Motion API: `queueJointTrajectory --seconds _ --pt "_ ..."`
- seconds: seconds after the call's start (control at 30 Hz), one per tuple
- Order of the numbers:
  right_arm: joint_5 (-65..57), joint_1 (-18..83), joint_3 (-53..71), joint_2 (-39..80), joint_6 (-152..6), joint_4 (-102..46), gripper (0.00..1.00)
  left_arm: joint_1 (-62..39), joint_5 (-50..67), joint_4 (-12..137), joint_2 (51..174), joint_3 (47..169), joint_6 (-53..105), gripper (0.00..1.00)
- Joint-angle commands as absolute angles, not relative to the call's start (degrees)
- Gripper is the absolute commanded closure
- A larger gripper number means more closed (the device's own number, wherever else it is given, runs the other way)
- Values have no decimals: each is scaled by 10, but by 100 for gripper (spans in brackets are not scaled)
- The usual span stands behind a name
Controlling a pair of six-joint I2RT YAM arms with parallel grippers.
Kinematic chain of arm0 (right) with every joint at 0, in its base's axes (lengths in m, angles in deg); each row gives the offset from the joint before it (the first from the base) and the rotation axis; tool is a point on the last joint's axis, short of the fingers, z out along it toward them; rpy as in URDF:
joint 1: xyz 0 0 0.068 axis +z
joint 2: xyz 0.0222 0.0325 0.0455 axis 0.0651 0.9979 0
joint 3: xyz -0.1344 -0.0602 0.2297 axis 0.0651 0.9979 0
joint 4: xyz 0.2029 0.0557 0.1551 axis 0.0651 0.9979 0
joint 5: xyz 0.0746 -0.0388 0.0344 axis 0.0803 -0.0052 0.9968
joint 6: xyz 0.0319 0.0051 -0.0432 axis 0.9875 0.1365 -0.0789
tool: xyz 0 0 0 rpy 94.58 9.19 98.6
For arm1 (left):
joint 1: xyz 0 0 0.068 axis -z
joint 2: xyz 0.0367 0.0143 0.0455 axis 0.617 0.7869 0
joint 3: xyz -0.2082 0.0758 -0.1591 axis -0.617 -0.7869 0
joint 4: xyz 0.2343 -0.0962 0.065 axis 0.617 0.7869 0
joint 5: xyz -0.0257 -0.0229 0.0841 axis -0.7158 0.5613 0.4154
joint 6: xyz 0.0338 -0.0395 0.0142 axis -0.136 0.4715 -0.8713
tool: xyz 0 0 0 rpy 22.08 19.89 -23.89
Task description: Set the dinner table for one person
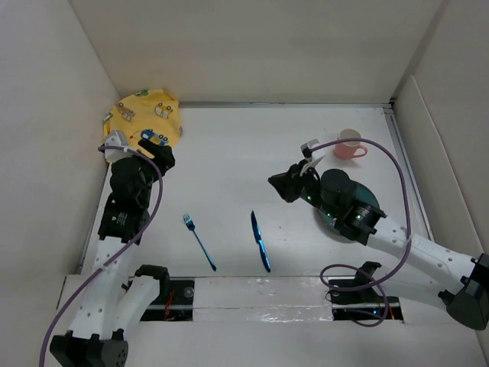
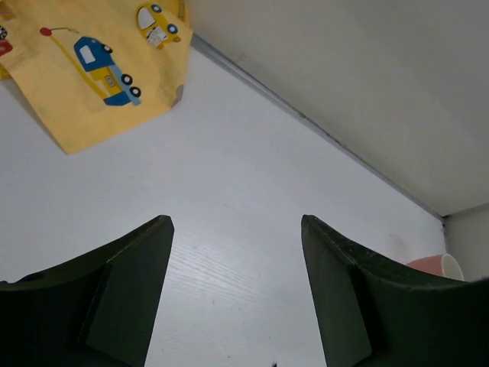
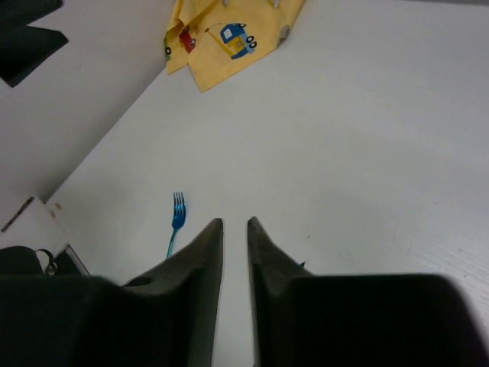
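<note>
The white dinner table (image 1: 237, 149) carries a blue fork (image 1: 199, 241) and a blue knife (image 1: 260, 241) near the front, side by side but apart. A dark plate (image 1: 368, 200) lies at the right, mostly under my right arm. A pink cup (image 1: 349, 144) stands behind it. My left gripper (image 1: 163, 158) is open and empty (image 2: 237, 229), just in front of the yellow car-printed placemat (image 1: 145, 118). My right gripper (image 1: 279, 186) hovers over the table's middle, its jaws almost together with nothing between them (image 3: 234, 223). The fork (image 3: 177, 222) lies to its left.
The crumpled placemat sits in the far left corner, also seen in the left wrist view (image 2: 99, 61) and the right wrist view (image 3: 229, 30). White walls (image 1: 252, 46) enclose the table on three sides. The cup's rim shows in the left wrist view (image 2: 437, 264).
</note>
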State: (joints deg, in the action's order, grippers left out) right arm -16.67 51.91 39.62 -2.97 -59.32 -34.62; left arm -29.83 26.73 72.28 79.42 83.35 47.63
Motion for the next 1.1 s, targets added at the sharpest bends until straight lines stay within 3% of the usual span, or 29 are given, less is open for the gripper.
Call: queueJointTrajectory --seconds 0.0,0.03,0.1,0.2,0.23,0.27,0.43,0.47,0.5,0.57,0.6,0.67,0.7,0.8,0.9,1.07 --pt "-176 526 411 -54 -585 -397 91 -304 286 703 827 842 487 35" --pt "-179 526 425 -56 -585 -412 100 -304 286 697 835 842 492 37" --pt "-183 526 427 -57 -588 -407 100 -310 293 678 860 842 498 44" --pt "-189 526 428 -56 -588 -394 100 -335 286 661 911 853 508 77" --pt "-186 526 429 -55 -588 -398 100 -335 283 657 929 862 508 96" --pt "-185 526 429 -56 -590 -395 100 -341 280 650 962 867 507 100" --pt "-189 526 448 -61 -591 -405 100 -377 286 675 1091 944 502 100" --pt "-187 526 453 -61 -590 -408 100 -396 272 682 1108 952 503 93" --pt "-192 526 450 -61 -589 -391 100 -453 228 680 1156 967 502 72" --pt "-192 526 449 -63 -590 -386 100 -471 220 680 1172 974 501 67" --pt "-190 526 451 -63 -592 -391 100 -494 218 680 1188 988 496 56" --pt "-190 526 453 -61 -595 -392 100 -507 241 692 1238 1004 482 48" --pt "-196 526 448 -61 -595 -381 90 -513 247 696 1253 1022 477 42" --pt "-194 526 454 -57 -596 -388 66 -524 246 718 1329 1066 471 41" --pt "-184 526 455 -52 -595 -390 51 -524 249 722 1387 1094 469 39" --pt "-168 526 456 -43 -601 -394 50 -524 266 711 1441 1120 486 39"
